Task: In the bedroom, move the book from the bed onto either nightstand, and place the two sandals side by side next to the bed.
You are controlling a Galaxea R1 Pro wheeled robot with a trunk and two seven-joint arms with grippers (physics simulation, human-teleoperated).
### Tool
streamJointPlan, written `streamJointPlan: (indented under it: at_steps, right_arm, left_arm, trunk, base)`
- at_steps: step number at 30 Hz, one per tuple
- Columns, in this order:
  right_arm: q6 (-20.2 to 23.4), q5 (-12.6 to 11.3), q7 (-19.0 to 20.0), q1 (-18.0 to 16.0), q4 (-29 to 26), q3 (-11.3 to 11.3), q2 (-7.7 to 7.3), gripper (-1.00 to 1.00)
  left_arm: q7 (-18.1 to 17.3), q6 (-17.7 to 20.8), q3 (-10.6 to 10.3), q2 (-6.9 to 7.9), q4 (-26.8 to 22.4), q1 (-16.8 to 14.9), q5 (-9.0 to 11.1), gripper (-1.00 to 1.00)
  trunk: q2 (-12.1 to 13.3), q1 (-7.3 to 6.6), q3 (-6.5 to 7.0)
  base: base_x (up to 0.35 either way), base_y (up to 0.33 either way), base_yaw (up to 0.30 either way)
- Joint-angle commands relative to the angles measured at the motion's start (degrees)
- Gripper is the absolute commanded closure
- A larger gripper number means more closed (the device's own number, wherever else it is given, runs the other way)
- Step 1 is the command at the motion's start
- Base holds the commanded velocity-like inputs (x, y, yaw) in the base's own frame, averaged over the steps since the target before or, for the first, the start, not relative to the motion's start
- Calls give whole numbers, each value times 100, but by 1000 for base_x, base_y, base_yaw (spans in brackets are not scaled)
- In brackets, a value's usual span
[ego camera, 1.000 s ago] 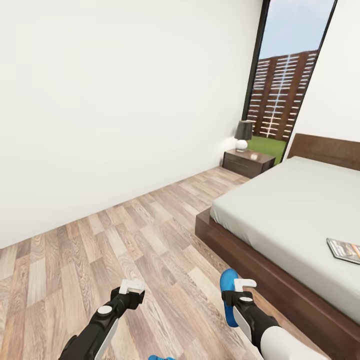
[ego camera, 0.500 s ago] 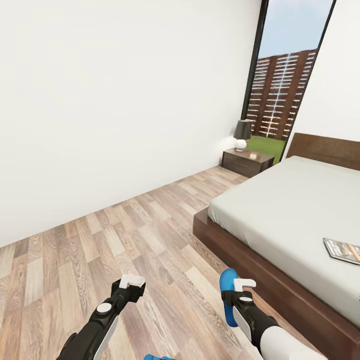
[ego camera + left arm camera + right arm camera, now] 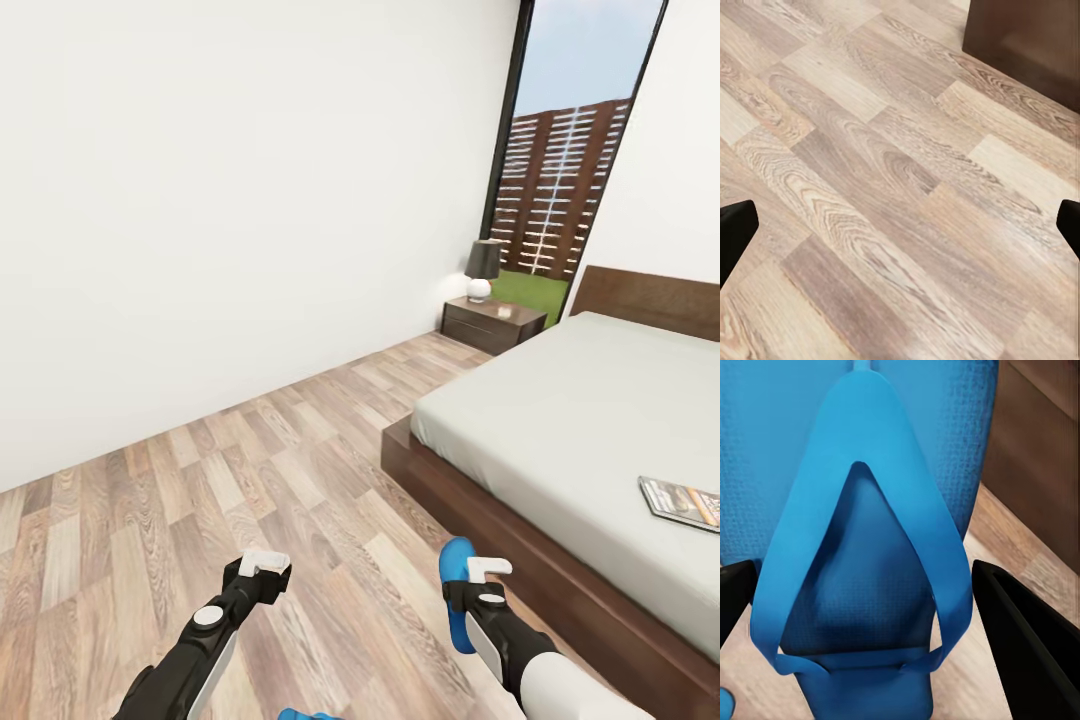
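Stretching from the white wall to the bed (image 3: pixel 560 420), the plank floor (image 3: pixel 250 470) gives a wide open lane up to the nightstand (image 3: pixel 492 324) with its lamp (image 3: pixel 483 268) by the window (image 3: pixel 560 180). The book (image 3: pixel 680 500) lies near the mattress's near edge; its lettering is too small to read. One blue sandal (image 3: pixel 456 590) is held just beside the bed frame, in the right gripper (image 3: pixel 900 607), whose fingers spread apart around it. The left gripper (image 3: pixel 900 232) hangs open over bare planks. A second sandal (image 3: pixel 305 714) peeks in below.
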Motion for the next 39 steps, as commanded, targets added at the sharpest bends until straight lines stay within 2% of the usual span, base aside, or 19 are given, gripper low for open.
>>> streamJointPlan:
  at_steps: [1,14,32,39]
  right_arm:
    - [34,0,-21,0,-12,-1,4,100]
    - [36,0,-21,-2,-8,-1,10,100]
    - [39,8,-20,-4,-6,-1,19,100]
    - [41,8,-21,0,-4,-1,20,100]
  left_arm:
    - [-9,33,-6,3,-10,-1,-11,-100]
    - [-6,33,-7,3,-12,-1,-14,-100]
    - [-5,25,-7,3,-24,-1,-14,-100]
    - [-3,27,-7,3,-24,-1,-14,-100]
  trunk:
    - [-3,-1,-5]
    - [-3,-1,-5]
    - [-3,-1,-5]
    - [-3,-1,-5]
  base:
    - [0,-132,0]
    - [0,-216,6]
    - [0,-68,51]
    - [0,-171,176]
